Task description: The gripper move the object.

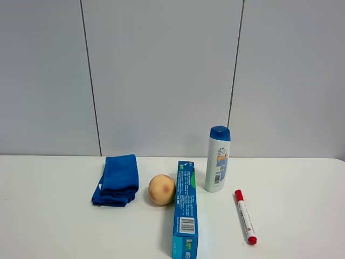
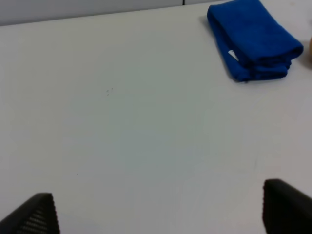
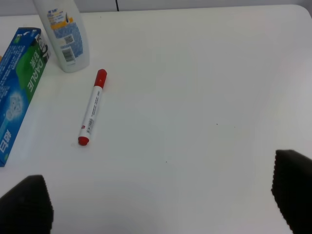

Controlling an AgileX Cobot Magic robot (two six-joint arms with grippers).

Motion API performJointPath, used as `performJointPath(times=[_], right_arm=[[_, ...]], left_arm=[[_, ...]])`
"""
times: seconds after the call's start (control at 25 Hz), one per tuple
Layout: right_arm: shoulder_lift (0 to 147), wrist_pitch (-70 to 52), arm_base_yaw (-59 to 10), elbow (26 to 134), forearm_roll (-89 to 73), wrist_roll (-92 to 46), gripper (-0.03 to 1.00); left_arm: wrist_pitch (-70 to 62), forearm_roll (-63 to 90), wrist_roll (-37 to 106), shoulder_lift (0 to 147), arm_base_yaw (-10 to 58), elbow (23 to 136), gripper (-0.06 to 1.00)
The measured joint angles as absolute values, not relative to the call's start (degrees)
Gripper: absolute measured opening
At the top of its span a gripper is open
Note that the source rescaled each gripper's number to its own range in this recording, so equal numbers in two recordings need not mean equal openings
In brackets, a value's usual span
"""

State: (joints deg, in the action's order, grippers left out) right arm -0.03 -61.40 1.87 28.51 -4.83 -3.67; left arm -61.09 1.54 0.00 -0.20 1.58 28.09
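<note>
1. Exterior high view: a white counter (image 1: 48,226) runs up to a grey panelled wall (image 1: 161,70), and neither arm shows in this view.
2. The shampoo bottle (image 1: 218,159), white with a blue cap, stands upright toward the back of the counter, right of centre, clear of the wall.
3. Just to its left lies the long toothpaste box (image 1: 185,209), running from the back toward the front edge; bottle and box are close but apart.
4. A round peach-coloured ball (image 1: 161,189) sits against the box's left side, and a folded blue cloth (image 1: 116,179) lies just left of the ball.
5. A red-capped marker (image 1: 245,216) lies right of the box, in front of the bottle, apart from both.
6. Bare counter stretches wide on the far left and on the far right, where the rounded corner of the counter shows.
7. Left wrist view: the left tool (image 2: 161,209) hangs with its black tips spread wide over bare counter, the cloth (image 2: 253,41) well ahead.
8. Right wrist view: the right tool (image 3: 161,200) is likewise spread wide and empty, with the marker (image 3: 92,108), the box (image 3: 19,83) and the bottle (image 3: 62,34) ahead and off to one side.
</note>
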Motion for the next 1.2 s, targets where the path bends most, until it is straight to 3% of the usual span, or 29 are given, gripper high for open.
performJointPath(times=[1.2], right_arm=[[-0.03, -61.4, 1.87, 28.51, -4.83, -3.67, 1.0]], left_arm=[[-61.09, 1.49, 0.0, -0.2, -0.64, 28.05, 0.75]])
